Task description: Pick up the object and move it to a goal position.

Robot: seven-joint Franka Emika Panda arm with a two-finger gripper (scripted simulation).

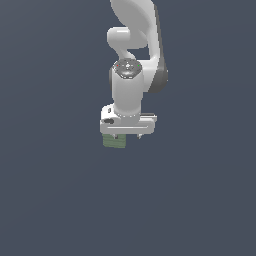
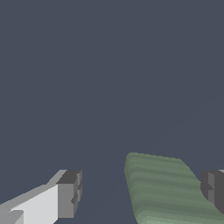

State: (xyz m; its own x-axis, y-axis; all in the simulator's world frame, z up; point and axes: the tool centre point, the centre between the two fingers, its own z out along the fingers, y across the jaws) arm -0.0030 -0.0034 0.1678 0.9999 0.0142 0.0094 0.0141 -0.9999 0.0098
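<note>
In the wrist view, the two dark-tipped fingers (image 2: 70, 192) stand wide apart, one at each side of the picture. The green block (image 2: 162, 190) lies between them but not midway: it sits partly behind the right finger pad, with no gap showing there, and well clear of the other. Neither pad touches it. The block is a muted green with rounded edges and faint ridges running across its top face.

Around it spreads the flat dark blue-grey counter (image 2: 109, 78), plain and even all the way out.

From the exterior view, the white gripper (image 1: 128, 137) points straight down, and the block (image 1: 114, 141) shows under the gripper's end toward the exterior view's left, partly hidden by the hand above it. Whether the fingertips reach down to the block's level cannot be told from here. Above the hand rises the white arm (image 1: 131, 80), a round grey cap on its wrist joint, with the upper links curving out of the top of the picture.
</note>
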